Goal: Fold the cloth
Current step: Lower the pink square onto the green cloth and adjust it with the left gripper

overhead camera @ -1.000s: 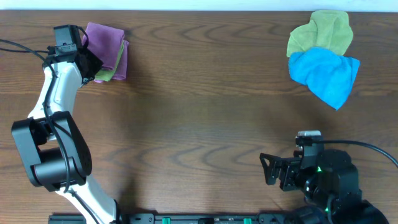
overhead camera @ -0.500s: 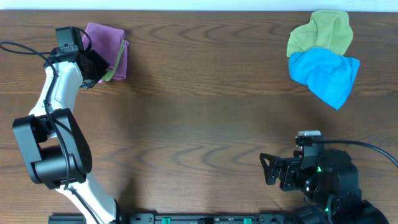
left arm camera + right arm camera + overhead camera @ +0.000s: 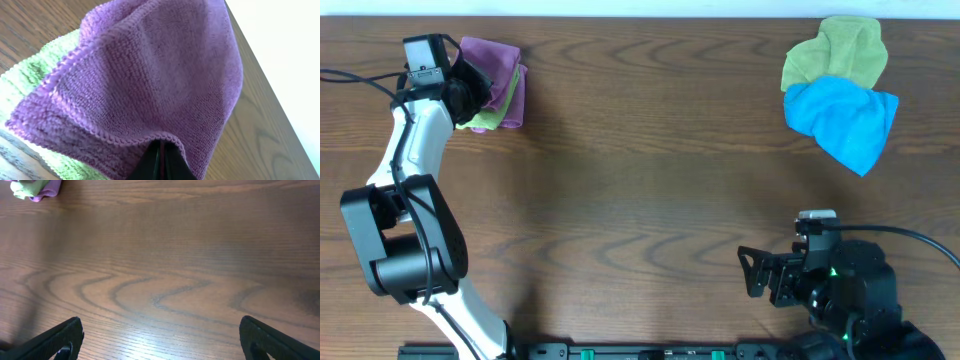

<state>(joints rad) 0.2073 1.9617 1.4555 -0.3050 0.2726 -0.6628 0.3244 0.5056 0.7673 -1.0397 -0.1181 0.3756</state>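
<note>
The cloth [image 3: 492, 68] is mauve-purple and fuzzy. It lies folded at the table's far left, on top of a folded light-green cloth [image 3: 492, 121]. My left gripper [image 3: 470, 93] is at its left edge. In the left wrist view the jaws [image 3: 161, 161] are shut on the hemmed edge of the cloth [image 3: 160, 75], which drapes away over the green cloth [image 3: 30, 85]. My right gripper [image 3: 752, 272] is open and empty high over bare table at the front right; its fingers [image 3: 55, 340] stand wide apart.
A bright blue cloth [image 3: 845, 118] and a crumpled green cloth [image 3: 835, 55] lie at the far right. The table's back edge [image 3: 640, 17] runs just behind both piles. The left pile also shows small in the right wrist view [image 3: 35, 189].
My left gripper has shifted slightly toward the back of the table, still at the purple cloth's edge. The right arm has not moved.
</note>
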